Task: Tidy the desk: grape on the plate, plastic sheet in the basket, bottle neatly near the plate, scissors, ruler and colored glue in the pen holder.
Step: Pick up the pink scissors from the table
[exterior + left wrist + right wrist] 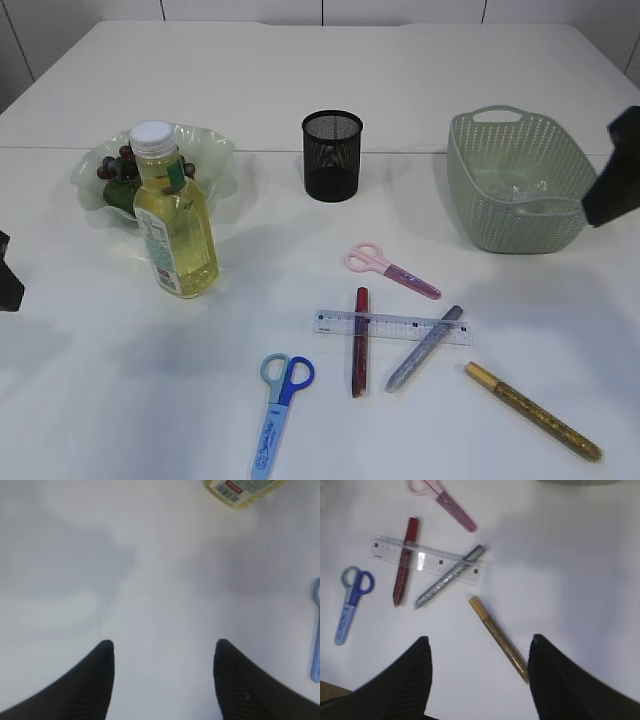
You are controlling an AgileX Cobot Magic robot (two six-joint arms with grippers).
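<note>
While both arms hang back at the edges of the bench, most of the risk lies in the clutter still to be sorted. At far left, the left tool hovers over bare surface with its jaws spread wide and nothing between them. Next comes the plate, which already holds the grape; the bottle stands upright just in front of it, tall and narrow, so a careless sweep could tip it into the plate. The blue scissors lie flat near the front edge, thin enough that a pinch could slip or push them off. Behind the middle stands the pen holder, light and open-topped; long items dropped in at a slant may topple it. The ruler lies on top of the red glue and the silver glue, so lifting either glue would likely drag the ruler. The pink scissors lie just behind that pile. The gold glue lies apart, round and liable to roll. The basket seems to hold the plastic sheet, though that is hard to see. The right tool is wide open, empty, above the gold glue.
</note>
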